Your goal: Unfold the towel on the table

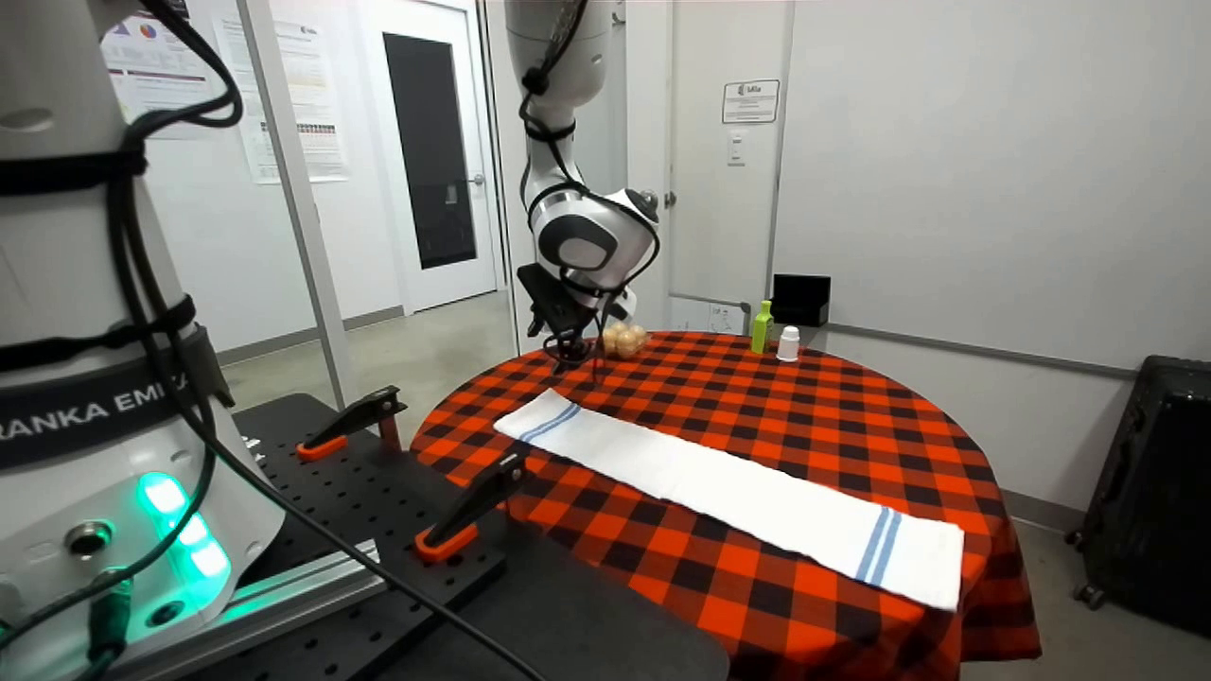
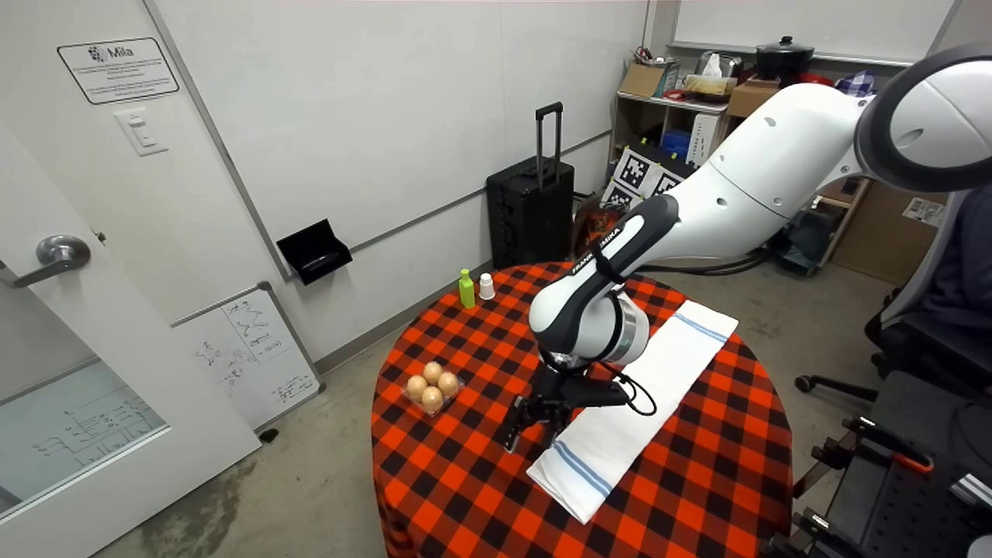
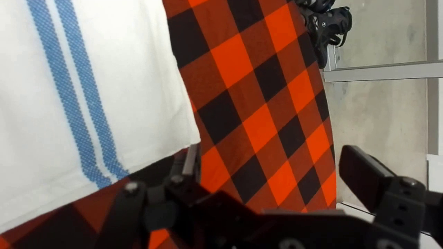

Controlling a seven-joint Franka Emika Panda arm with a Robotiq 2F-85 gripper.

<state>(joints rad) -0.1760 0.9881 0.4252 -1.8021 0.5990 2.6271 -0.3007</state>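
Note:
The white towel point(image 1: 728, 482) with pairs of blue stripes near its ends lies stretched out flat in a long strip on the table point(image 2: 465, 488), which wears a red-and-black checked cloth. In the wrist view a striped end of the towel point(image 3: 131, 86) fills the upper left, its corner close to a gripper finger point(image 3: 191, 162). My gripper point(image 3: 273, 162) is open, with only checked cloth and floor visible between its fingers. An exterior view shows the gripper point(image 2: 533, 436) low beside the towel's striped end, pointing down. The arm covers part of the towel's long edge there.
Several brown eggs point(image 2: 432, 387) sit in a clear holder on the table near the gripper. A green bottle point(image 2: 466, 289) and a white bottle point(image 2: 487, 287) stand by the table's rim. Clamps point(image 1: 473, 506) fix the robot's base plate beside the table.

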